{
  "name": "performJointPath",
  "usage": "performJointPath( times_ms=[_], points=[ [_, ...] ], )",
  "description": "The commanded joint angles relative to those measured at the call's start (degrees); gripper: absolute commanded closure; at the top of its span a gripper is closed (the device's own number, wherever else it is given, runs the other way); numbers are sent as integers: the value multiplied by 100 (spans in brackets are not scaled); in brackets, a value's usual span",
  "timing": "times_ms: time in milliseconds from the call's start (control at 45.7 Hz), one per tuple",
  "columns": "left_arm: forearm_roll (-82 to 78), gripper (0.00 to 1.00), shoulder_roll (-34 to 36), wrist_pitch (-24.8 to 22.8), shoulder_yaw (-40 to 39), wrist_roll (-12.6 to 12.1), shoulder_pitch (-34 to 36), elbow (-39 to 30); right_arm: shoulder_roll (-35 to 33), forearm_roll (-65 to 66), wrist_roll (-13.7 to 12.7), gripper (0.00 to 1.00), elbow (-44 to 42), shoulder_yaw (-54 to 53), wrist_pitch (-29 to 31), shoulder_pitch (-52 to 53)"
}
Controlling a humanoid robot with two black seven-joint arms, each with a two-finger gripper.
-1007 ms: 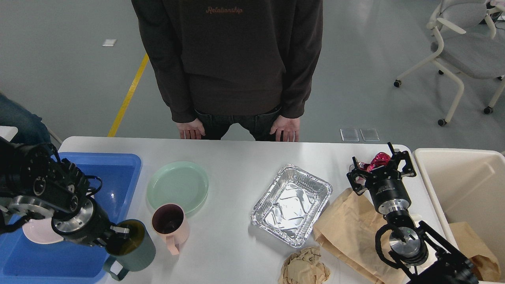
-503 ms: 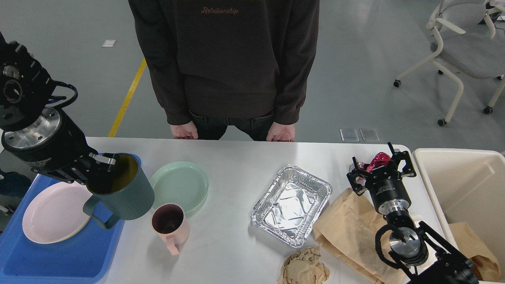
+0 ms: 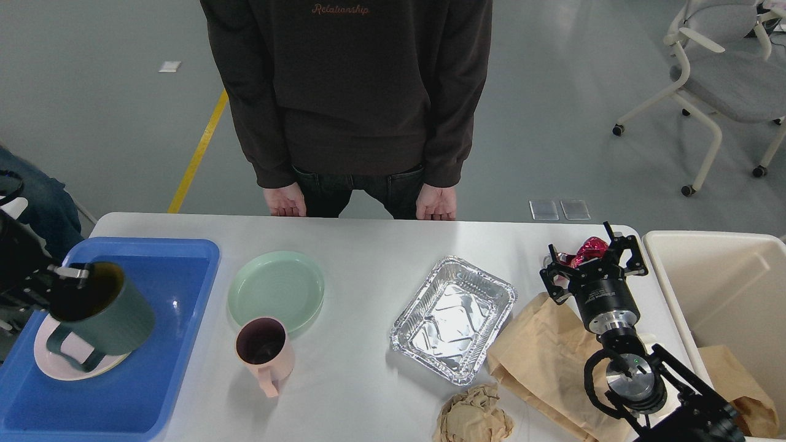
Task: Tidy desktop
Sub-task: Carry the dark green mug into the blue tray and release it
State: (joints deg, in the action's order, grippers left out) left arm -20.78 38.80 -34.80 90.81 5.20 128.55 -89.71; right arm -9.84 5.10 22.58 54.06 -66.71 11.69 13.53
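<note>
The white desktop point(image 3: 368, 245) carries a pale green plate point(image 3: 276, 287), a pink mug point(image 3: 264, 350), a foil tray point(image 3: 454, 319), a brown paper bag point(image 3: 540, 356) and a crumpled paper ball point(image 3: 474, 417). My left gripper point(image 3: 75, 273) comes in at the far left and is shut on the rim of a dark green mug point(image 3: 107, 313). It holds the mug tilted over a pink plate point(image 3: 46, 367) in the blue tray point(image 3: 166, 380). My right gripper point(image 3: 594, 255) is open at the far right, its fingers well above the table, with a red foil wrapper point(image 3: 591, 247) below and beyond them.
A cream bin point(image 3: 724, 288) stands off the table's right end with brown paper point(image 3: 740, 383) inside. A person point(image 3: 350, 98) stands at the far edge, hands near the table. A wheeled chair point(image 3: 718, 80) is at the back right.
My left arm lifted the dark green mug from the table's front edge, then carried it left and down over the pink plate in the blue tray. The right arm has not moved.
</note>
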Motion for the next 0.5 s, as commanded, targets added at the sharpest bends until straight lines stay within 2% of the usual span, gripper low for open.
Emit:
performJointPath(
  times_ms=[0, 131, 219, 306, 482],
  points=[
    [-707, 95, 838, 8, -309, 7, -812, 638, 0, 0, 1, 0, 0, 0, 0, 0],
    [-1261, 95, 1533, 17, -871, 34, -1963, 1455, 0, 0, 1, 0, 0, 0, 0, 0],
    [-1525, 95, 1762, 17, -1477, 165, -2789, 1965, 0, 0, -8, 0, 0, 0, 0, 0],
    [-1587, 95, 1797, 26, -2049, 332, -3598, 2483, 9, 0, 1, 0, -9, 0, 0, 0],
    [-1561, 95, 1736, 26, -2884, 491, -4812, 3336, 9, 0, 1, 0, -18, 0, 0, 18]
  ],
)
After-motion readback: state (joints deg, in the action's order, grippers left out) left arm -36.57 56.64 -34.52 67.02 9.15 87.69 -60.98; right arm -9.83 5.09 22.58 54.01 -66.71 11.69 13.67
